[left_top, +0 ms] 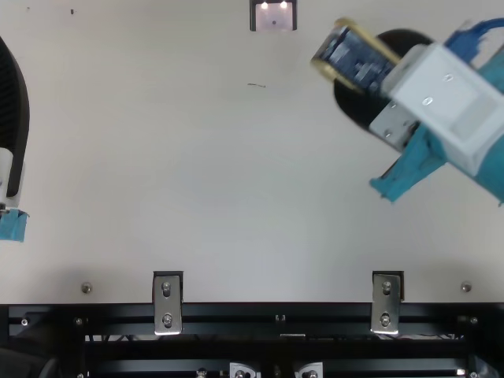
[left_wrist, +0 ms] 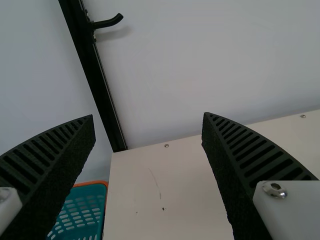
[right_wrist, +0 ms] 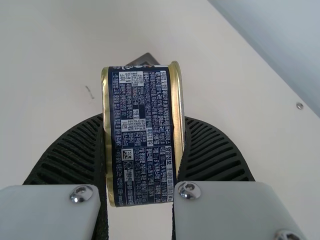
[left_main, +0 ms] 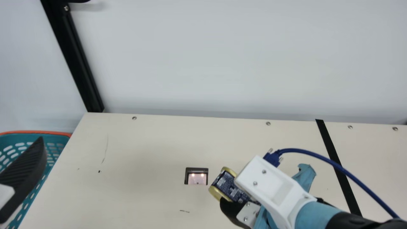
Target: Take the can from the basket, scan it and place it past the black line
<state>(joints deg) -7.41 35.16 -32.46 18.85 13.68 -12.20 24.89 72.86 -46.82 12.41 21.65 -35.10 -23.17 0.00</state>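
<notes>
In the main view, a cream table (left_main: 143,152) with small marks and screws meets a pale wall (left_main: 203,57), a black post (left_main: 71,54) standing at the corner. The teal basket (left_main: 19,137), with its orange rim, is off the table's left edge. The scanner (left_main: 197,176) sits lit in the table, and the black line (left_main: 337,159) runs across farther right. A blue cable (left_main: 313,154) arches from the right arm over the line. The right gripper (left_main: 235,187) pinches the can (left_main: 222,181) just beside the scanner, between it and the line. The left gripper (left_main: 27,167) shows a ribbed finger in front of the basket.

In the top view, a black rail (left_top: 236,311) with silver brackets (left_top: 167,303) borders the table. The scanner is at the far edge; the can, tilted in the right gripper, is near it. A left finger juts in at the left edge.

In the left wrist view, a black hook (left_wrist: 107,22) sticks out from the post. The left gripper's fingers are spread wide, with wall and table between them.

In the right wrist view, the can partly covers the scanner. The fingers press its gold ends, its dark blue printed side facing the camera.
</notes>
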